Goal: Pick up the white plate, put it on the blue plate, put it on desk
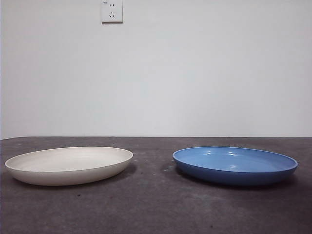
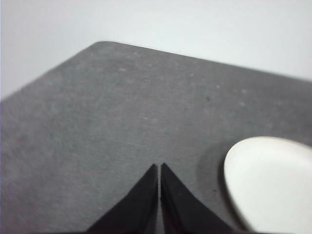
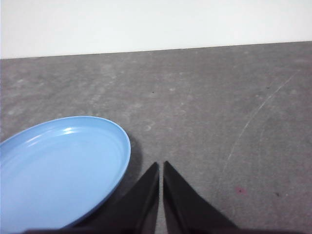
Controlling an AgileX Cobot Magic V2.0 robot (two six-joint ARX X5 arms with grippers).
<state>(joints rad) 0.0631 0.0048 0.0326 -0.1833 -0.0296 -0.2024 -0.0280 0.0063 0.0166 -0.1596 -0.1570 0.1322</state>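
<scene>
I see white plate point(image 1: 69, 165) lower left of front frame, blue plate point(image 1: 235, 165) lower right, both flat on desk point(image 1: 156, 204), well apart. Left gripper point(image 2: 159, 168) and right gripper point(image 3: 161, 165) pinched closed, empty. Risk, I judge: shallow rim gives thin grip, plate may slip or tilt.

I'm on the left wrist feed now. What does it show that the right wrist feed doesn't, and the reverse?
Only the left wrist view shows the white plate and the left pincer, its jaws pressed together, holding nothing. Only the right wrist view shows the blue plate and the right pincer, likewise shut and empty. Both show the dark desk and the pale wall behind it.
</scene>
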